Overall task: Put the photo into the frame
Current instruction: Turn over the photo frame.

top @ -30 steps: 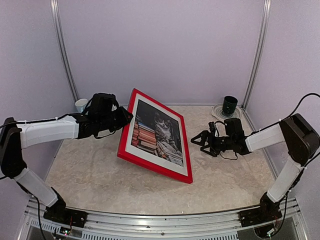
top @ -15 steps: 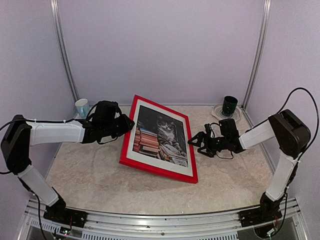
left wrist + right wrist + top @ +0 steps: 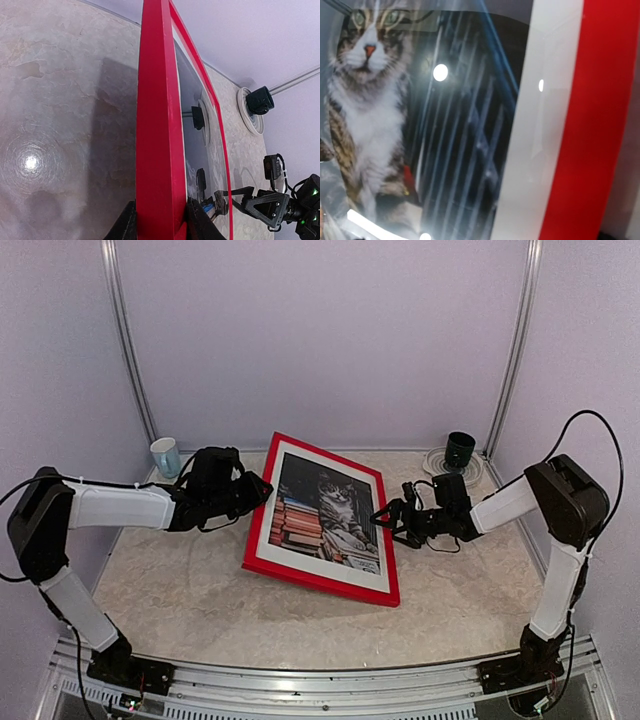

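Photo point(image 3: 325, 515) sits inside the frame point(image 3: 320, 582), behind reflective glazing and bordered by a white mat point(image 3: 540, 125), so insertion looks done. What appears left is lowering the assembly flat onto the table point(image 3: 180, 600) and letting go. Frame is tilted mid-table, right rail apparently down; left gripper point(image 3: 262, 487) is clenched on the left rail, and right gripper point(image 3: 385, 518) is spread wide and empty just beside the right rail. Print: glossy, grey-and-white tabby, stacked colourful books, dark ground.
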Robot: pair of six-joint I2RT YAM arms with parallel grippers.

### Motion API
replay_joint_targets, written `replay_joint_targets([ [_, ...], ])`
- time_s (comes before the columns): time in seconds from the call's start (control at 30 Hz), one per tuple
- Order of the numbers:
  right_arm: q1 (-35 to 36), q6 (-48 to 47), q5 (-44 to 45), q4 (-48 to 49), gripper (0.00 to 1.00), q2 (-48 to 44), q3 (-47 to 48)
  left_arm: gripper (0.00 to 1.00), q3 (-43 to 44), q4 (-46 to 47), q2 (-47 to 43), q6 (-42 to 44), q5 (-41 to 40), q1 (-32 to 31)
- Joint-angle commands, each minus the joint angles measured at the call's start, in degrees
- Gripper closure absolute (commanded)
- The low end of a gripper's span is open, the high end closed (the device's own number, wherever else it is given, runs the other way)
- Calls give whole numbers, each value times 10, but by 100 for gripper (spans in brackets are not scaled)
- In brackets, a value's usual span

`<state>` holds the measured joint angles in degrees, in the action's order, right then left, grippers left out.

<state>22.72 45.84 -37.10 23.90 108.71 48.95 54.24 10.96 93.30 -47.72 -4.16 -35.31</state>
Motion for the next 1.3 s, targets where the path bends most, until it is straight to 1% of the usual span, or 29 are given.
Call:
replay_joint_targets([
  [0.0, 5, -10, -16, -3, 1, 33, 12, 71, -3, 64, 11, 2, 33, -2],
  [0.13, 5, -10, -17, -2, 1, 38, 13, 69, -4, 65, 14, 2, 30, -2],
  [0.23, 6, -15, -4, -17, 1, 31, 14, 60, -4, 62, 15, 5, 31, -2],
  [0.33, 5, -22, 9, -30, 1, 23, 15, 56, -5, 62, 18, 6, 34, -2],
  [0.5, 5, -23, 2, -31, 1, 32, 16, 56, -8, 74, 25, 7, 38, -2],
  [0.57, 5, -23, 1, -31, 1, 32, 15, 55, -7, 79, 28, 8, 58, -2],
  [0.73, 5, -35, 11, -49, 1, 28, 19, 54, -1, 73, 37, 17, 70, -2],
  [0.97, 4, -50, 21, -75, 1, 27, 30, 48, 5, 73, 64, 22, 87, -2],
  [1.27, -4, -55, 44, -92, 1, 19, 26, 44, 1, 86, 89, 24, 94, -2],
])
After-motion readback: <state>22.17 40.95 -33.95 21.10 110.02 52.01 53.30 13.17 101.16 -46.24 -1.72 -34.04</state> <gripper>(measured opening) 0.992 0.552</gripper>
